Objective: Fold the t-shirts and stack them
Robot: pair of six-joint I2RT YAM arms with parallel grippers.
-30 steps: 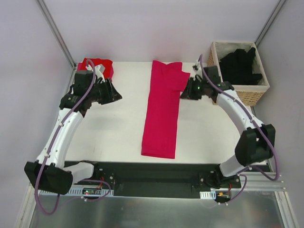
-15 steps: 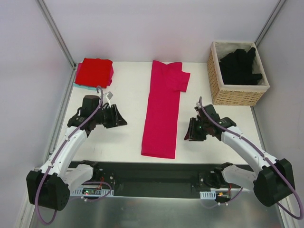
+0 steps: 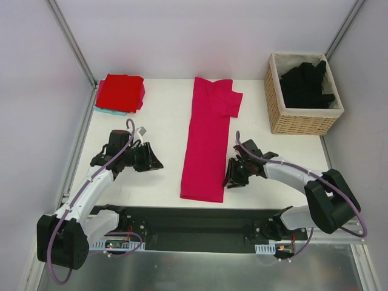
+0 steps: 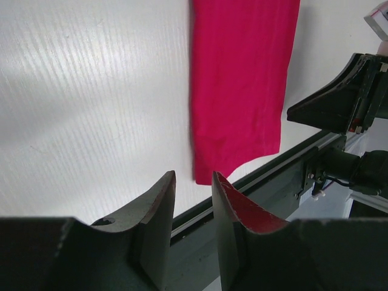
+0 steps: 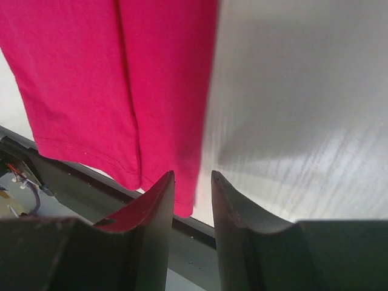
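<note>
Right gripper: fingers a little apart with nothing between them. In the right wrist view the gap sits in line with the right edge of the magenta-pink t-shirt, close to its hem corner. The gripper is just beside the cloth, not gripping it.

Left gripper: fingers likewise slightly apart and empty. It is over bare table, left of the shirt's near end and clearly apart from it. The left wrist view shows the hem ahead of it.

Change over the last second: both arms were at the far end of the table, the left by the red t-shirt and the right next to the pink shirt's sleeve. Both have come back to the near end and now flank the hem. The pink shirt has not shifted. It lies as a long narrow strip down the middle of the table, one sleeve jutting right at the far end.

The red t-shirt sits folded at the far left corner, on something teal. The black t-shirts remain in the wicker basket.

Assessment: the lengthwise fold appears complete. The arms look placed to take the hem corners for a fold across the shirt's length. The left still has ground to cover.
</note>
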